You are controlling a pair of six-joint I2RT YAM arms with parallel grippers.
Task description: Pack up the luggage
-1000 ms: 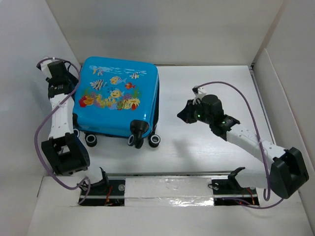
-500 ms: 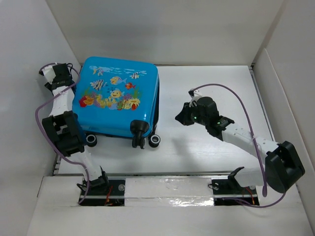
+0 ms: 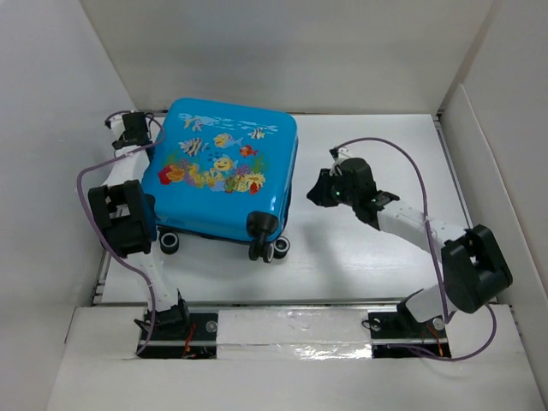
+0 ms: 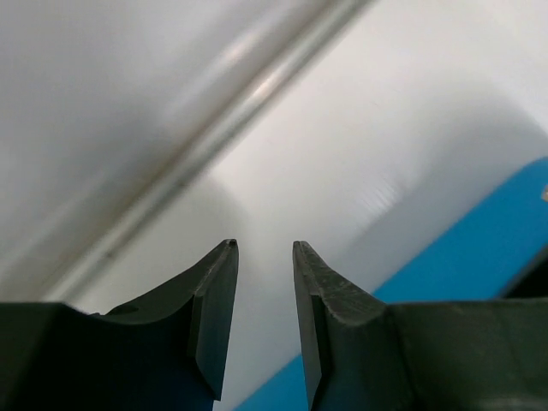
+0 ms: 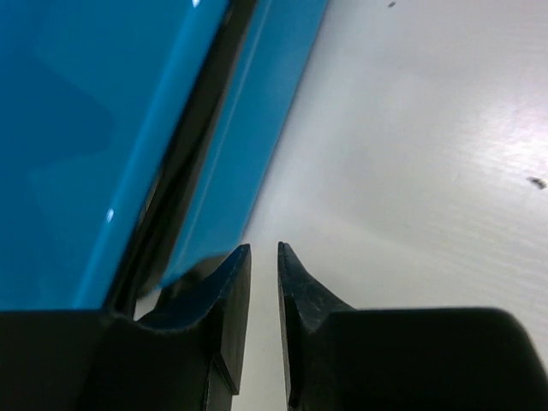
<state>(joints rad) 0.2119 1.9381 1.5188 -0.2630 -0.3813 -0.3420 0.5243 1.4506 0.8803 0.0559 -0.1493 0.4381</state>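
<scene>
The luggage (image 3: 224, 167) is a bright-blue suitcase with a fish print. It lies closed and flat at the back left, with its black wheels (image 3: 267, 249) toward me. My left gripper (image 3: 134, 130) is beside its left side, open only a little and empty. In the left wrist view (image 4: 265, 247) the blue shell (image 4: 479, 248) is at the lower right. My right gripper (image 3: 318, 192) is just off the suitcase's right side. In the right wrist view (image 5: 264, 247) its jaws are nearly together and empty, with the blue shell and its dark seam (image 5: 128, 128) on the left.
White walls (image 3: 282, 51) enclose the table on the left, back and right. A metal rail (image 4: 214, 128) runs along the left wall base beside my left gripper. The bare white tabletop (image 3: 377, 265) lies right of and in front of the suitcase.
The suitcase has slid to the right and turned slightly. My left gripper has moved right, staying beside its left side. My right gripper has drawn back a little.
</scene>
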